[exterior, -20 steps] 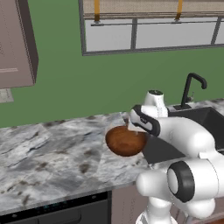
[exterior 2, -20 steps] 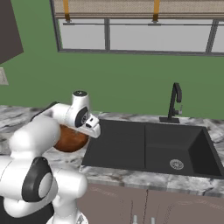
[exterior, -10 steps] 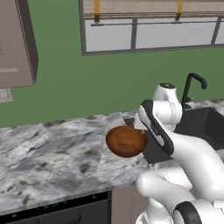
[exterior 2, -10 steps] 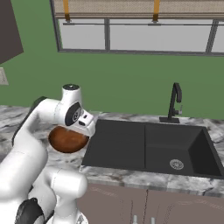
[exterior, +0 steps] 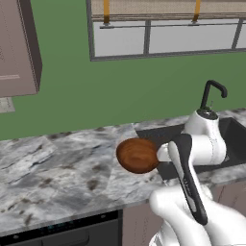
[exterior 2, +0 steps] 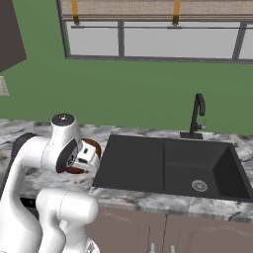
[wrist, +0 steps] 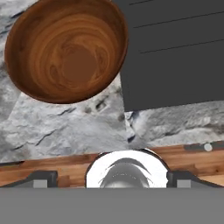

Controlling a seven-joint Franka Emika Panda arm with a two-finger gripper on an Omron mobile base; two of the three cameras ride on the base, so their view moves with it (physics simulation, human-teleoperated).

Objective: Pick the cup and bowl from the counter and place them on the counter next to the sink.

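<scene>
Since the earlier frames the arm has swung back toward its own base: the upper link that leaned over the bowl a second ago now stands more upright, and the hand has drawn away from the bowl's rim. Meanwhile the bowl (exterior: 138,155) has hardly shifted and appears to rest on the counter (exterior: 57,173), just beside the left edge of the sink (exterior 2: 168,168).

From the right base view the bowl (exterior 2: 81,157) peeks out behind the white wrist, close to the basin's near-left corner. From the hand view the bowl (wrist: 68,50) lies open side up, empty, its rim just over the dark edge of the sink (wrist: 175,52), with marbled counter (wrist: 65,127) below it.

The gripper's fingers are apart; in the base views the wrist hides them, but the hand view shows both fingertips spread wide. Nothing seems to be held, as the bowl sits well apart from the hand.

Judging by this, the bowl half of the job looks done, set down next to the sink. What remains, as far as I can judge, is the cup, which would still have to be fetched and set beside the bowl.
</scene>
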